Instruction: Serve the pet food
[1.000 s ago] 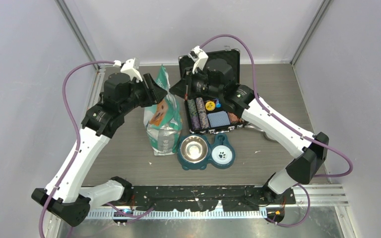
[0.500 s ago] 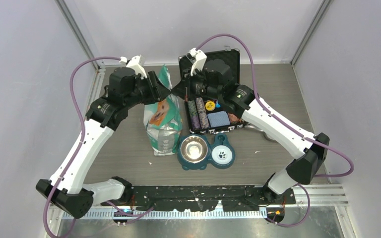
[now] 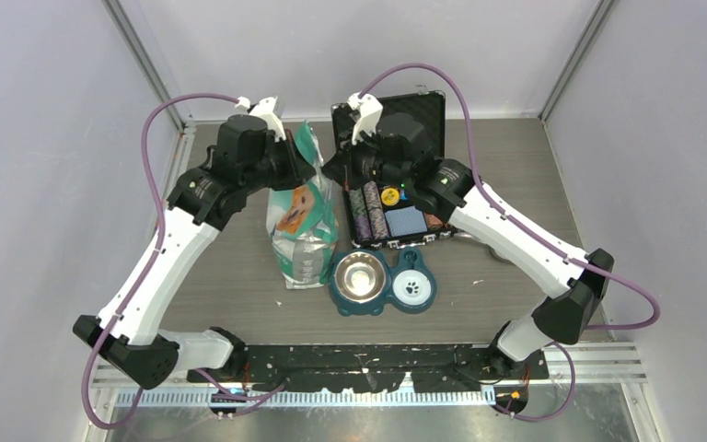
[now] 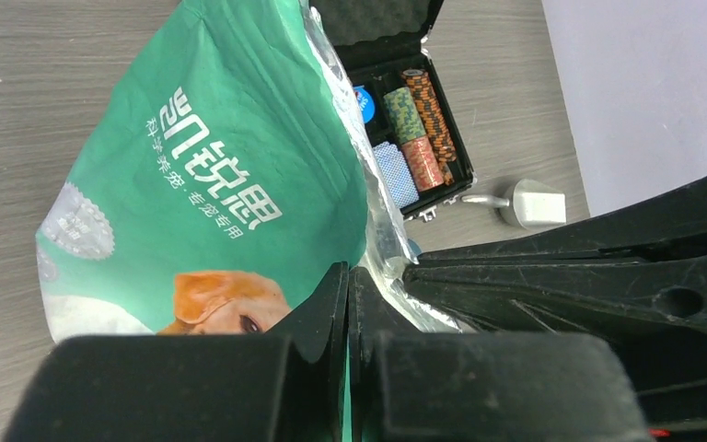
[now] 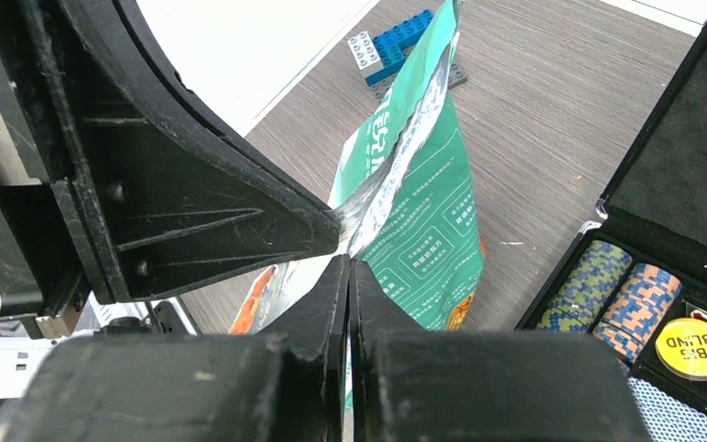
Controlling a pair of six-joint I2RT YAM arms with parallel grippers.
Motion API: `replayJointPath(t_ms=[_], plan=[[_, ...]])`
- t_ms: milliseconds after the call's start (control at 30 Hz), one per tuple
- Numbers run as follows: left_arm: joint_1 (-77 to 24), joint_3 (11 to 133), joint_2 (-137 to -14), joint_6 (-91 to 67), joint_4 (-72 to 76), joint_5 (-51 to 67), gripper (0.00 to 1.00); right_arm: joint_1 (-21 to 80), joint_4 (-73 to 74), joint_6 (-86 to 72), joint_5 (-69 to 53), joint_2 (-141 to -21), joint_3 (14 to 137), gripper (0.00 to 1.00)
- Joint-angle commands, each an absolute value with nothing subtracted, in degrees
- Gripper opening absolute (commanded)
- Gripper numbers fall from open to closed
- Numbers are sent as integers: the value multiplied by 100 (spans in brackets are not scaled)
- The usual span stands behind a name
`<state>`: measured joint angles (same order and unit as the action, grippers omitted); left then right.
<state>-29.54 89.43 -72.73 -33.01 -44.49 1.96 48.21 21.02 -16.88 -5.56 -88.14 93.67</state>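
The teal-and-white bag printed with a dog stands upright left of the bowls, and the pet food is hidden inside it. My left gripper is shut on the top edge of the bag's front wall, with teal film between the jaws of my left gripper. From the other side, my right gripper is shut on the back wall at the mouth; my right gripper pinches it there. Silver lining shows between the two walls.
A teal double feeder holds a steel bowl and a white paw-print bowl. An open black case of poker chips lies behind it. A white-and-metal object lies right of the case. Blue and white bricks lie beyond the bag.
My left gripper has shut on the bag's front wall at the top. The right gripper has stayed shut on the bag.
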Motion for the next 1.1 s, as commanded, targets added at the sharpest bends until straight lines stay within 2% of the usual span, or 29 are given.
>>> replayJointPath(t_ms=[0,133,233,367,700,1067], plan=[[-3105,8821,-7097,-3126,-4734,-286,0,4939,2352,-1556,-645,-8683,9779,5],[-3250,8786,-7034,-3101,-4812,-537,0,4952,2407,-1603,-805,-8742,9884,15],[-3302,8754,-6990,-3101,-4797,-593,0,4971,2418,-1625,-882,-8816,9988,28],[-3342,8761,-6964,-3051,-4783,-648,0,5025,2611,-1610,-843,-9068,10287,36],[-3357,8658,-6805,-2955,-4707,-678,0,5114,3205,-1390,443,-9294,10564,39],[-3357,8535,-6700,-2865,-4459,-191,0,5393,3681,-1137,462,-9607,10911,39]])
